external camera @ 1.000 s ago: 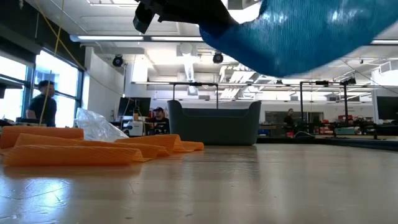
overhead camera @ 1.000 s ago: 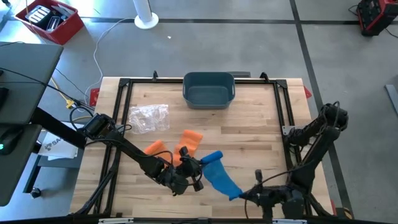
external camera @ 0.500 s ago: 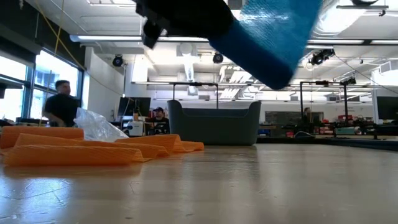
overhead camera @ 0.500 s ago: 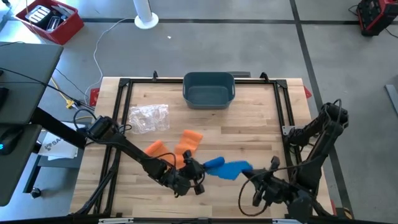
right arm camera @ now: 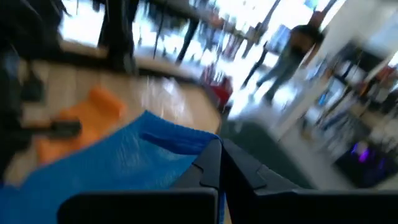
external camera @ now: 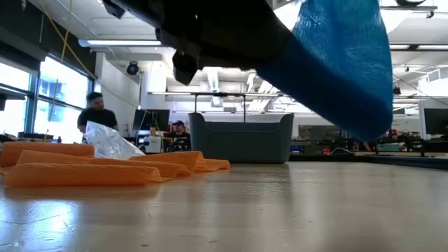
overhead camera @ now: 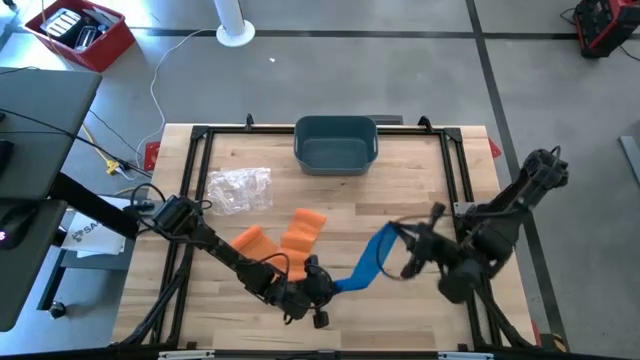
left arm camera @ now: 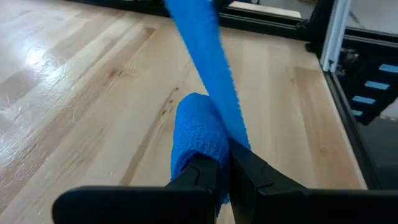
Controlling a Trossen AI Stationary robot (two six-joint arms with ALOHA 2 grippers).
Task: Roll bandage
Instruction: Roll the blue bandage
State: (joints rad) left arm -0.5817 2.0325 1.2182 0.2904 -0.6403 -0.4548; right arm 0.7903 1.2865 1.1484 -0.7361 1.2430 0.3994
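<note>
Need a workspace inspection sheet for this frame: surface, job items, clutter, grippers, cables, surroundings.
Surface: wooden table, black frame around it.
Job's things: blue bandage stretched in the air between both grippers; its rolled end at the left one.
Clutter: orange bandages, clear plastic bag, grey bin at the far edge.
Grippers: left gripper shut on the roll; right gripper shut on the loose end.
Cables: white cable on the floor.
Surroundings: red crate; people beyond the table.
</note>
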